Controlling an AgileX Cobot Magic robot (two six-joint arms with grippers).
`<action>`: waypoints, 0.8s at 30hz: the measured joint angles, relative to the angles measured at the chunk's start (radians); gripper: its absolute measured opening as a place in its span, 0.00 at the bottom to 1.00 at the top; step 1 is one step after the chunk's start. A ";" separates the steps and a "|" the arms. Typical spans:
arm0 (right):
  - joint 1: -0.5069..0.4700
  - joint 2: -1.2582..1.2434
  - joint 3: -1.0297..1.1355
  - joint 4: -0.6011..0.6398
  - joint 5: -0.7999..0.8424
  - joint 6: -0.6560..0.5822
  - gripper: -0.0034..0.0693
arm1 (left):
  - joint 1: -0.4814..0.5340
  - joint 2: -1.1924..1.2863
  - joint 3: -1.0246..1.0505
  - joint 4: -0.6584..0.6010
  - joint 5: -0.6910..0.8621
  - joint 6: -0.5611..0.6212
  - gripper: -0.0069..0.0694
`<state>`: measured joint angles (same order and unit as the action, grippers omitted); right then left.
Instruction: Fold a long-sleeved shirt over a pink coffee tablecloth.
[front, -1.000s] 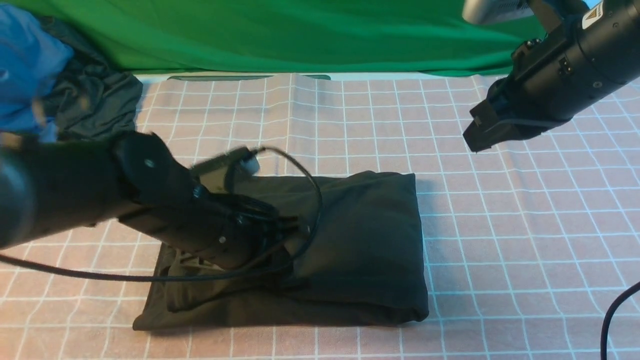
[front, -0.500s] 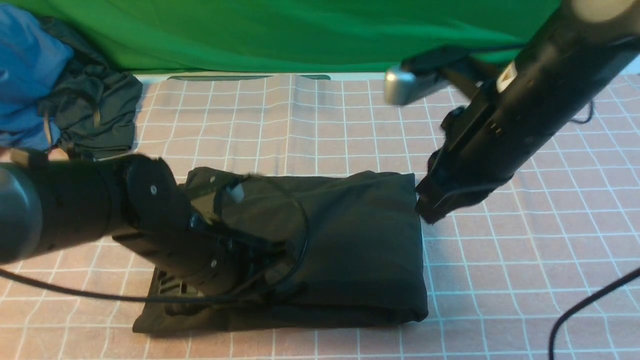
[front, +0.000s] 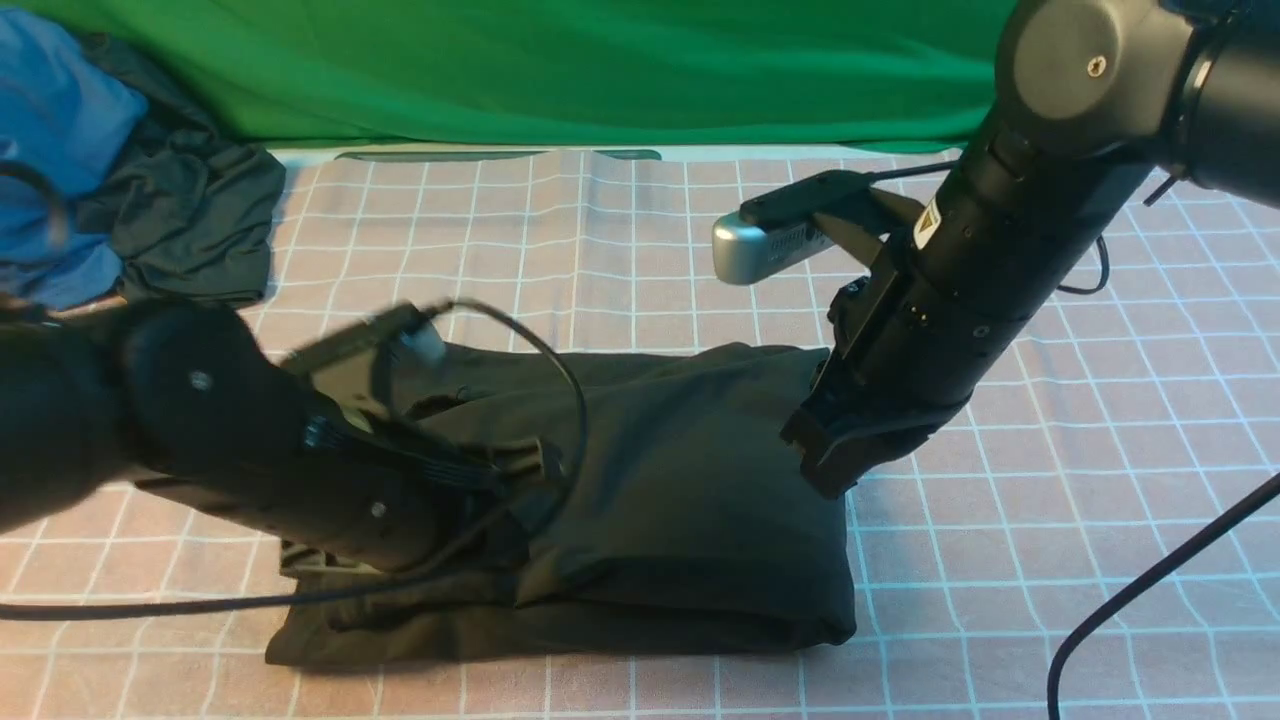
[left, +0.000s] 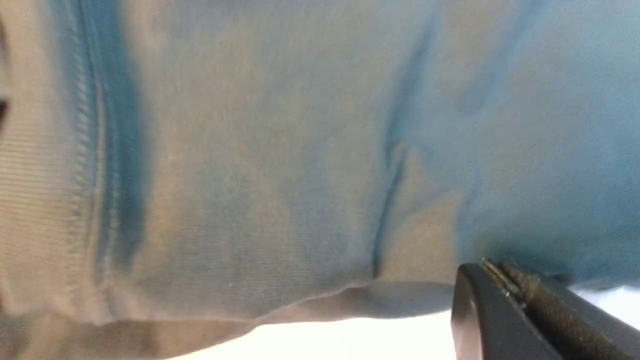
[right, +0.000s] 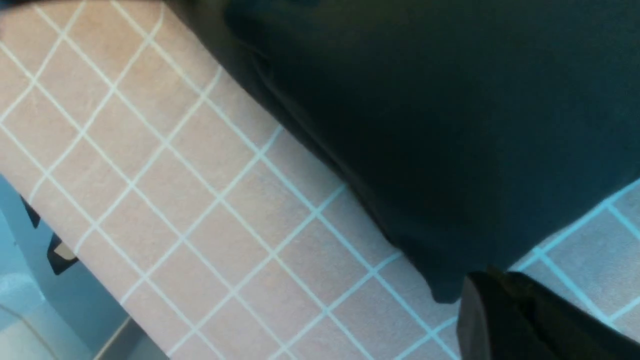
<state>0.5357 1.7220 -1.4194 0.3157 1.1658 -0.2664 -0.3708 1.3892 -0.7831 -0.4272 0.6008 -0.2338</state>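
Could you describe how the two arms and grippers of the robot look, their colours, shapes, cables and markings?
Both arms are black and tube-shaped, with round joint housings. The right arm has a grey rounded elbow cap, a small white label, and a silver camera on a bracket; a thin black cable hangs nearby. The left arm carries a looping black cable and a similar camera. The right gripper and left gripper are black.

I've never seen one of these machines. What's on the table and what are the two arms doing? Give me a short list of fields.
surface: pink coffee tablecloth with a white grid
main item: long-sleeved shirt, black, folded into a compact rectangle
left gripper: shut, low over the shirt's left part
right gripper: shut, tip at the shirt's right edge
backdrop: green cloth
far left corner: blue garment and dark garment, bunched together
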 joint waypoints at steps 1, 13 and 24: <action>0.005 0.001 0.000 -0.002 -0.001 0.000 0.10 | 0.007 0.000 0.000 0.009 0.000 -0.009 0.11; 0.058 0.158 0.000 -0.107 -0.001 0.072 0.10 | 0.093 0.169 0.000 0.113 0.050 -0.031 0.11; 0.059 0.228 0.000 -0.125 0.002 0.102 0.10 | 0.093 0.175 -0.002 0.232 0.085 -0.124 0.11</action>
<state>0.5947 1.9503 -1.4196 0.1909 1.1683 -0.1645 -0.2780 1.5641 -0.7852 -0.1957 0.6855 -0.3573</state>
